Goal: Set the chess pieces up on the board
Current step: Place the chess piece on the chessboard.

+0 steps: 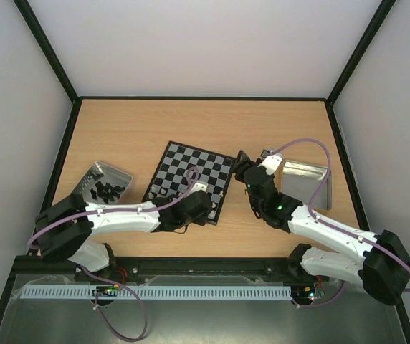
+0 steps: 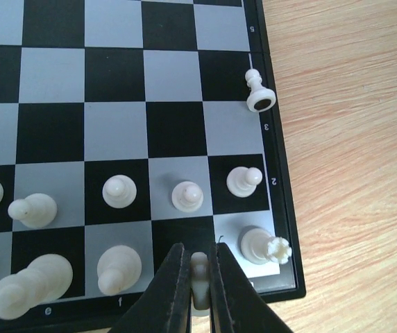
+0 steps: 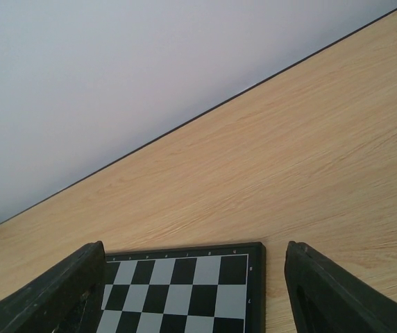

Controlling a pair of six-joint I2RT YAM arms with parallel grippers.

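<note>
left gripper (image 2: 198, 267) clamped on a white chess piece (image 2: 199, 277) at the board (image 2: 115, 76) edge row.
other white pieces (image 2: 119, 191) stand on the two nearest rows; one white pawn (image 2: 259, 92) lies tipped by the rim. right gripper (image 3: 195, 281) spread wide over a board corner.

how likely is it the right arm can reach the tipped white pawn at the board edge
Probably yes: the right gripper hangs open beside that edge, and the tipped pawn lies apart from the other pieces.

My left gripper (image 2: 198, 258) pinches a cream piece (image 2: 200, 274). A rook (image 2: 257, 244) stands at three o'clock, a toppled pawn (image 2: 259, 94) at one.
</note>
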